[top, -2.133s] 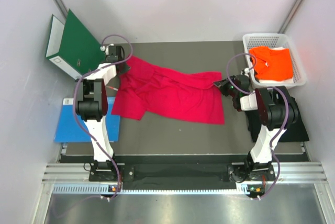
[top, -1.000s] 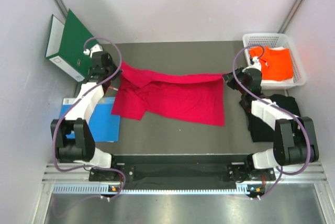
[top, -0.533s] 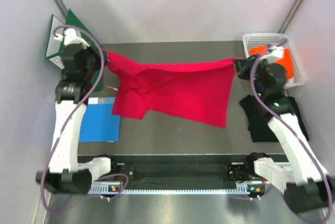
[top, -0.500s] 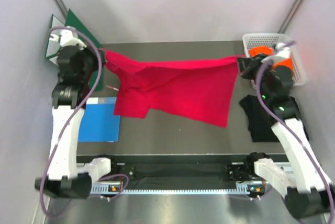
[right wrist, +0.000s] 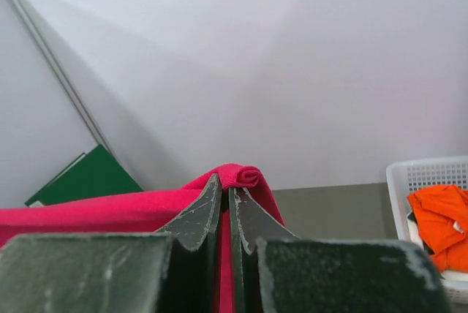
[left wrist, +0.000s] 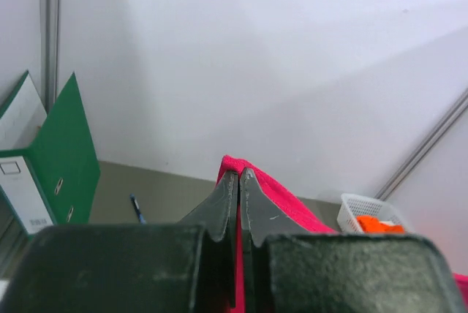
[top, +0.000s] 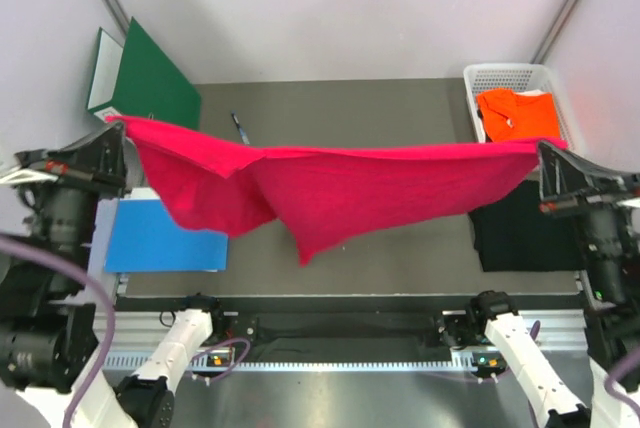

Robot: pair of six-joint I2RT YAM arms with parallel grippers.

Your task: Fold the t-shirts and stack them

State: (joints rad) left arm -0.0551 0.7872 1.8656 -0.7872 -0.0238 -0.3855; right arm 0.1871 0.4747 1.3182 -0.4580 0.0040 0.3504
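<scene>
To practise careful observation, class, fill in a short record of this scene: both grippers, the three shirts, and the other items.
left gripper: shut on red shirt
right gripper: shut on red shirt
red shirt: lifted, stretched between both arms, middle sagging
orange shirt: in basket, back right
black shirt: lying on table, right side
blue sheet: flat, left side
binder: green, back left
pen: on table beyond red shirt

This is a robot test booth in a lab. Plain white wall panels (top: 340, 8) close in a dark counter (top: 340, 113) on three sides, joined by bare metal corner posts (top: 572, 5). An aluminium rail (top: 340, 358) along the near edge carries the bolted arm bases (top: 200, 323). A green binder (top: 150, 78) and a white plastic basket (top: 510, 76) sit at the back corners.
</scene>
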